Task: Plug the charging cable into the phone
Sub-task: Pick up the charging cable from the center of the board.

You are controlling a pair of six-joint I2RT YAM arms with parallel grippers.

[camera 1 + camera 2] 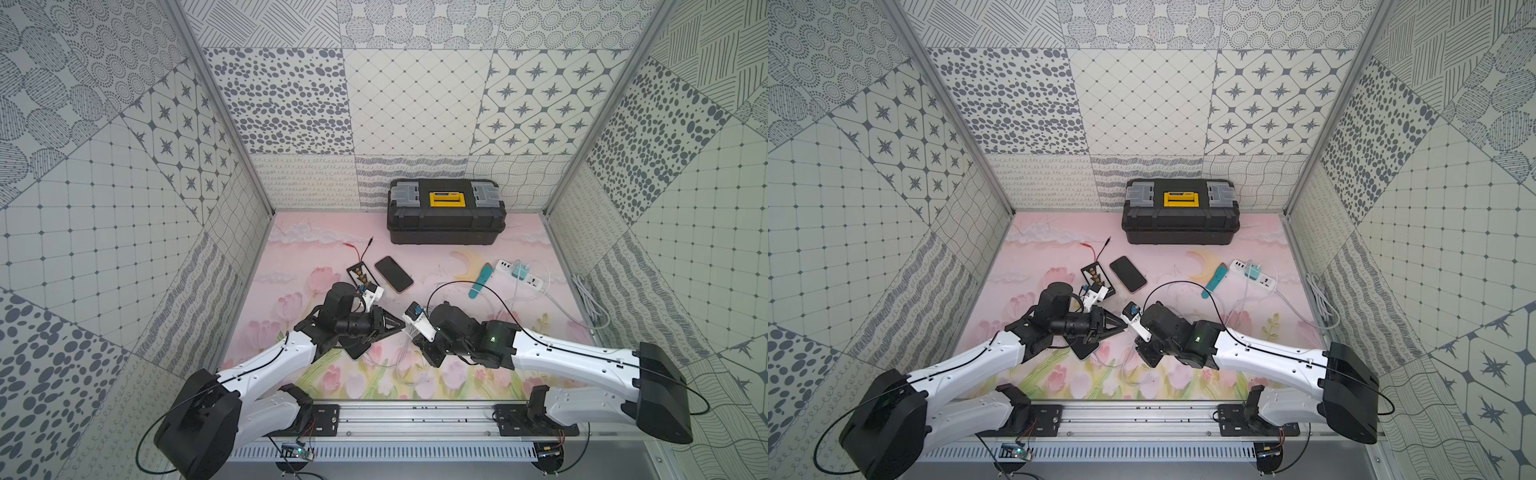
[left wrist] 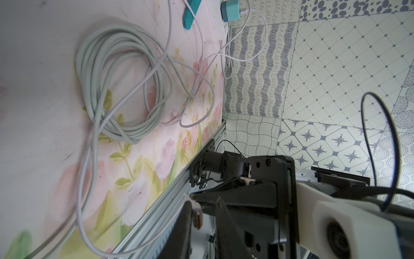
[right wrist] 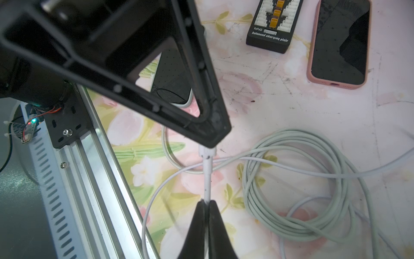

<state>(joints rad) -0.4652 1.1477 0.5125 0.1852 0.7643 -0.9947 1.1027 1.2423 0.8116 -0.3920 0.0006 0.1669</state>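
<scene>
Two grippers meet over the lower middle of the flowered mat [image 1: 291, 257], and between them hangs the charging cable [image 3: 207, 177], thin and white. The right gripper [image 3: 207, 205], at the bottom centre of the right wrist view, is fully closed and pinches the cable a little behind its plug [image 3: 207, 152], so the short piece between them stands almost straight. The left gripper [image 3: 212, 138] reaches in from the upper left of that view and its tip covers the front of the plug. Its jaws stand apart, but whether they press on the plug we cannot tell. From the right gripper the cable runs loose over the mat, past a coil of thicker grey cord [image 3: 298, 186], toward the teal adapter [image 1: 519, 271] on the power strip [image 1: 536, 283] at the right of both top views. Two phones lie flat on the mat. A pink-cased phone [image 3: 338, 42] is in the upper right of the right wrist view, screen up, with its port edge toward the grippers. A second phone [image 3: 173, 76] is partly hidden under the left gripper. Which one is meant we cannot say. We judge the cable very light and limp, so it will bend if we push it from far behind. The hard plug body is the right place to hold, close to the tip, with the metal end free. The phones look smooth and light and may slide on the mat when the plug presses in, so one gripper should probably steady the phone by its long edges.
</scene>
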